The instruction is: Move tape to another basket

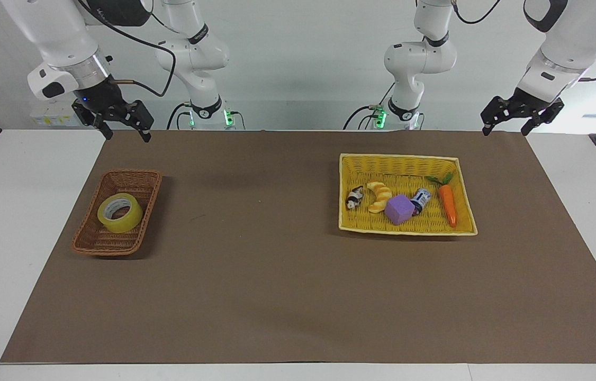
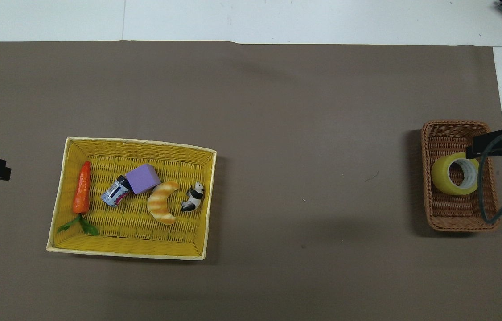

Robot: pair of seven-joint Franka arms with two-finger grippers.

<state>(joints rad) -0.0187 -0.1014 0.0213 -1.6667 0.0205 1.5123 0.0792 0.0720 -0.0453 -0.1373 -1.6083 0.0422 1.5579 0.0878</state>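
Note:
The yellow tape roll lies flat in the small brown wicker basket at the right arm's end of the table; it also shows in the overhead view. My right gripper hangs open and empty, high in the air over the mat's edge by the robots, well above that basket. In the overhead view the right gripper overlaps the brown basket's rim. My left gripper waits open and empty over the mat's corner at the left arm's end.
A larger yellow tray basket sits toward the left arm's end. It holds a purple cube, a carrot, a croissant, a small can and a panda figure. A brown mat covers the table.

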